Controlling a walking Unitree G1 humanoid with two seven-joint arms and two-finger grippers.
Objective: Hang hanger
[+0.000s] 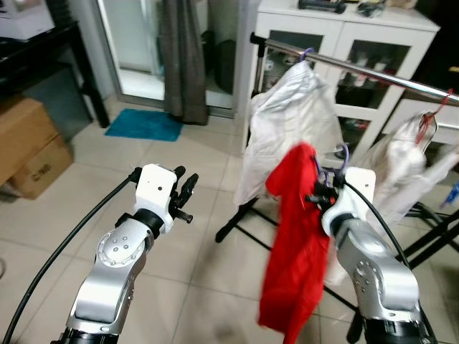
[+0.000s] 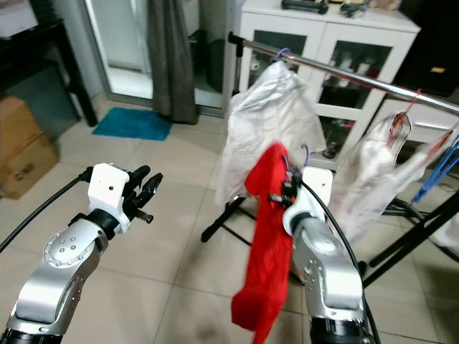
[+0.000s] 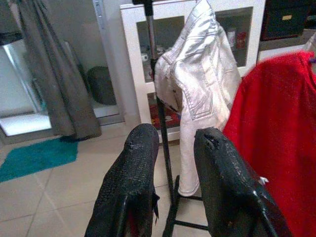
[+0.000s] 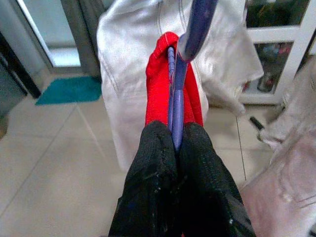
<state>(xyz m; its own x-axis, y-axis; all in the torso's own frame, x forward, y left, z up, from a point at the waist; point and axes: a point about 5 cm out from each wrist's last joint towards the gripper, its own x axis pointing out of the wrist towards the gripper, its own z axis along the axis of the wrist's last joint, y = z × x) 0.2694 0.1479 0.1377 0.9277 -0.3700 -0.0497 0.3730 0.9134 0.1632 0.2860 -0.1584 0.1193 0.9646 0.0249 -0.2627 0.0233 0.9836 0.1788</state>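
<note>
My right gripper (image 4: 174, 133) is shut on the neck of a purple hanger (image 4: 177, 94) that carries a red garment (image 1: 294, 244). The garment hangs low in front of my right arm, below the metal clothes rail (image 1: 373, 74). The hanger's hook (image 1: 343, 154) is well under the rail and apart from it. A white shirt (image 1: 287, 122) hangs from the rail on a purple hanger, and a second white garment (image 1: 401, 165) hangs further right. My left gripper (image 1: 188, 190) is raised at the left, open, with nothing between its fingers (image 3: 133, 168).
The rack's black legs (image 1: 237, 218) spread over the tiled floor. A white glass-door cabinet (image 1: 344, 43) stands behind the rail. Cardboard boxes (image 1: 29, 147) sit at the far left, with a teal mat (image 1: 143, 124) and a grey curtain (image 1: 183, 57) beyond.
</note>
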